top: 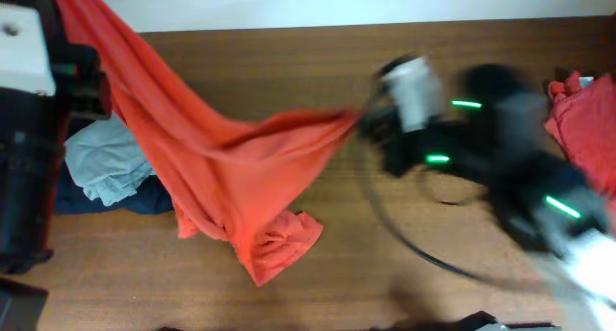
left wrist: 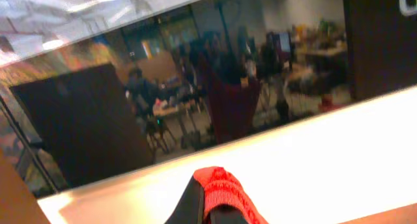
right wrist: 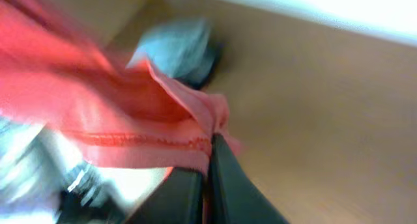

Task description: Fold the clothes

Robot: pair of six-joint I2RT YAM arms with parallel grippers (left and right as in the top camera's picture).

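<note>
A red-orange T-shirt (top: 221, 158) hangs stretched between both arms, its lower part heaped on the table. My left gripper (top: 82, 76) at the upper left holds one end high; in the left wrist view red ribbed cloth (left wrist: 225, 191) is pinched between its fingers. My right gripper (top: 371, 114), blurred, is shut on the shirt's right tip near the table's middle. In the right wrist view the shirt's hemmed edge (right wrist: 150, 140) runs into the closed fingers (right wrist: 228, 185). More red-orange clothes (top: 585, 119) lie at the right edge.
A pale grey-blue garment (top: 104, 163) lies on a dark blue one (top: 96, 201) at the left. A black cable (top: 404, 240) loops over the wooden table (top: 289, 62). The grey garment (right wrist: 176, 48) also shows in the right wrist view.
</note>
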